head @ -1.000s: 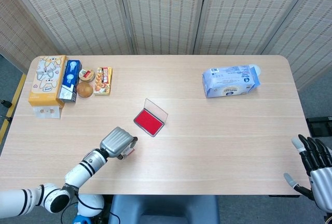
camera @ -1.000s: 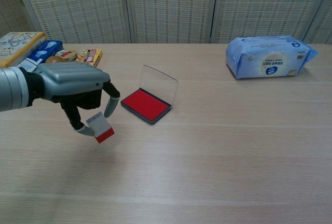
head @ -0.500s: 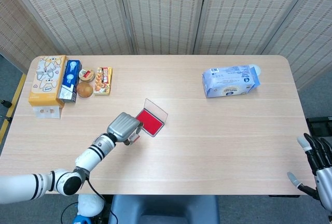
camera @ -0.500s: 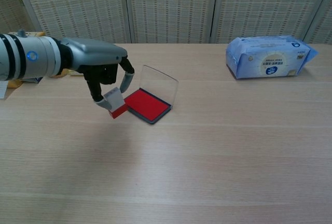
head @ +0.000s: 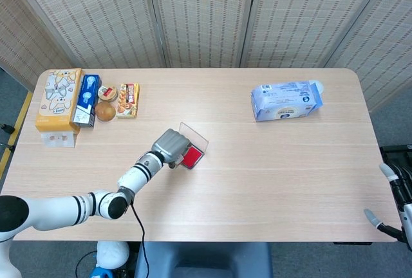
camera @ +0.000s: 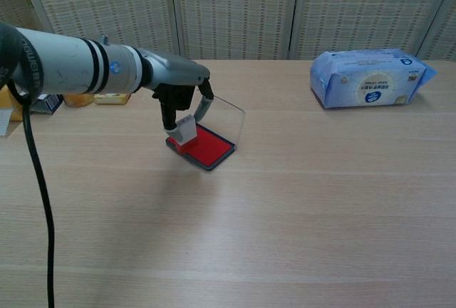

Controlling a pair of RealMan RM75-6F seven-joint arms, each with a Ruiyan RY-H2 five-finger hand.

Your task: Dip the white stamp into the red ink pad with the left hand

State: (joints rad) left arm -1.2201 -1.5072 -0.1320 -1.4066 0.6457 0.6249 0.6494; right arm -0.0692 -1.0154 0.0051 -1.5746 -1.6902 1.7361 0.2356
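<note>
Left hand, fingers closed around the white stamp, whose red face is just above the red ink pad near the worktop centre. Right hand beyond the right edge; finger state indeterminable.

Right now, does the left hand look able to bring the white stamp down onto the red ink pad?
Probably yes. The left hand holds the white stamp right over the red ink pad, whose clear lid stands open behind, leaving the pad uncovered.
</note>
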